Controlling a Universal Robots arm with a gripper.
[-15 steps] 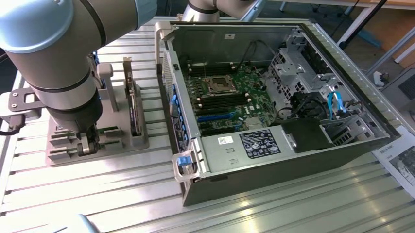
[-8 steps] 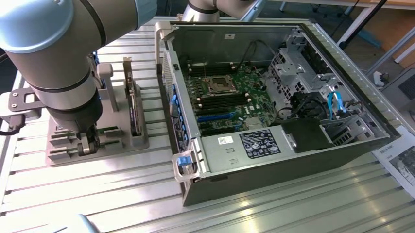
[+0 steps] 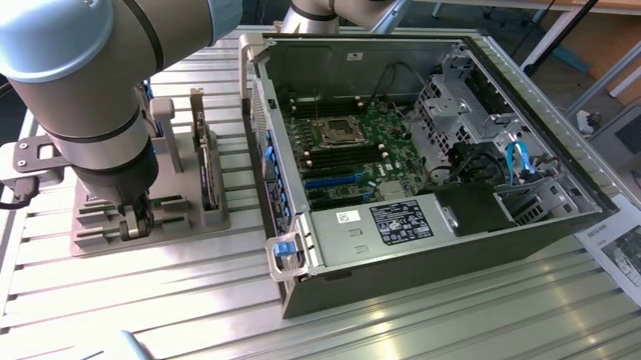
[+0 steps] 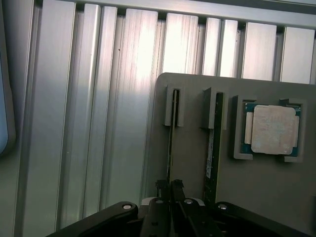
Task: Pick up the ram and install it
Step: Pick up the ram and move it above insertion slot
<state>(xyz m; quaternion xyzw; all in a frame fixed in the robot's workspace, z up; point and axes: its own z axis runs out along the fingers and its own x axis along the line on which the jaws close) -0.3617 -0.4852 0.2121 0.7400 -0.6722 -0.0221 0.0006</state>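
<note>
My gripper (image 3: 135, 223) hangs straight down from my arm (image 3: 80, 97) over the grey holder (image 3: 195, 221), which sits on the slatted aluminium table (image 3: 150, 300) at the exterior view's left, just beside the open computer case (image 3: 421, 262). Through my wrist camera, my jaws are drawn in narrow. My gripper (image 4: 171, 186) is closed on the top edge of the ram (image 4: 171, 143), one dark tip on each face of the board. The ram stands on edge in its slot in the holder (image 4: 192, 148), not lifted out, with its far end tucked into a small grey bracket. The other memory stick (image 4: 211, 148) stands on edge in the neighbouring slot, parallel to mine and apart from my tips. It lies between my ram and the square silver processor (image 4: 272, 129), which rests flat in its own pocket of the holder. In the exterior view an expansion card (image 3: 207, 165) stands upright in the holder on the side nearer the case. The case lies on its side with the panel off. It shows the green motherboard (image 3: 386, 124), the processor socket (image 3: 335, 131), dark memory slots (image 3: 331, 160) beside the socket, blue cables (image 3: 518, 161) near the drive cage, and a silver-grey power supply (image 3: 401, 220) with a white label.
</note>
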